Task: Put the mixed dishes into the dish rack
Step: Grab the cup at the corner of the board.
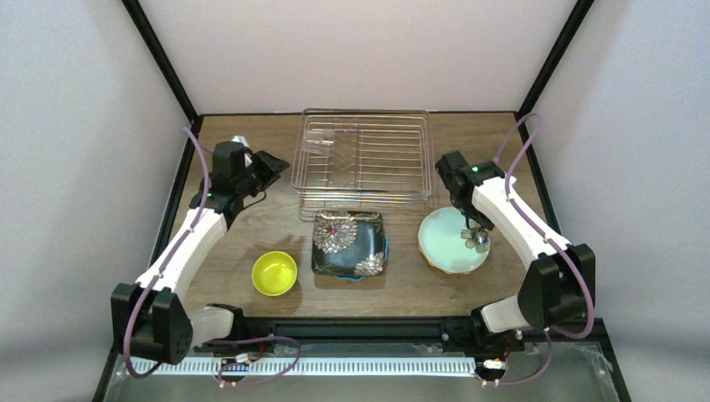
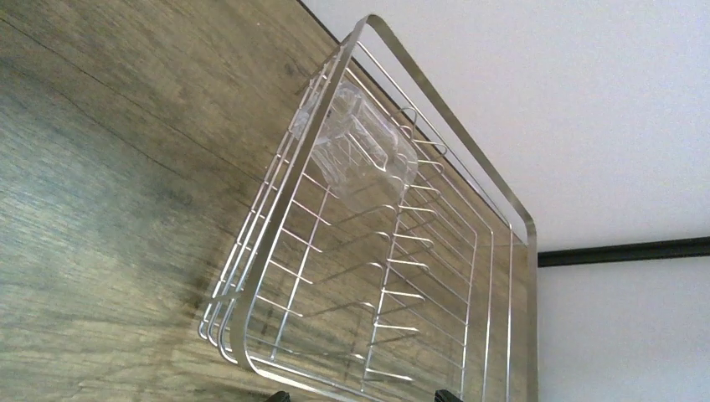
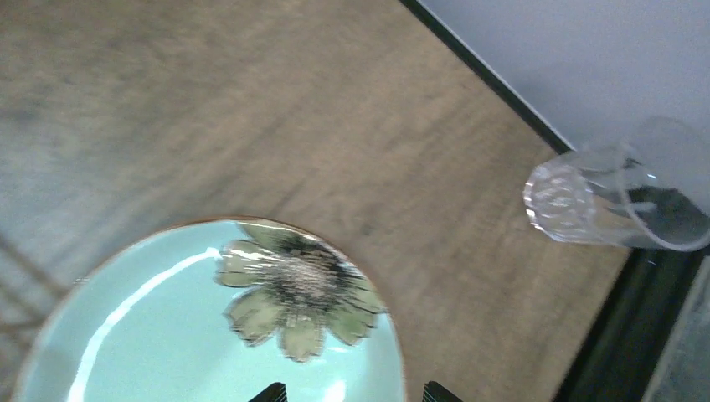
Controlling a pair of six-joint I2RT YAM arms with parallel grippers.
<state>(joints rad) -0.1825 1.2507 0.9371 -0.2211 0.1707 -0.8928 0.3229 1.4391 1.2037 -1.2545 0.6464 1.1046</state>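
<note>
The silvery wire dish rack (image 1: 364, 159) stands at the back middle; it also fills the left wrist view (image 2: 251, 276). A clear glass (image 1: 322, 144) lies on its side in the rack's back left corner (image 2: 360, 155). The black square floral plate (image 1: 348, 243), the round mint flower plate (image 1: 448, 247) and the small yellow-green bowl (image 1: 275, 273) lie on the table in front of the rack. My left gripper (image 1: 280, 163) is open and empty just left of the rack (image 2: 364, 396). My right gripper (image 1: 470, 226) is open and empty above the mint plate (image 3: 151, 335). The dotted plates are out of view.
A second clear glass (image 3: 603, 205) stands upright by the table's right edge, next to the black frame bar (image 3: 494, 79); my right arm hides it in the top view. White walls close in the wooden table (image 1: 402, 289).
</note>
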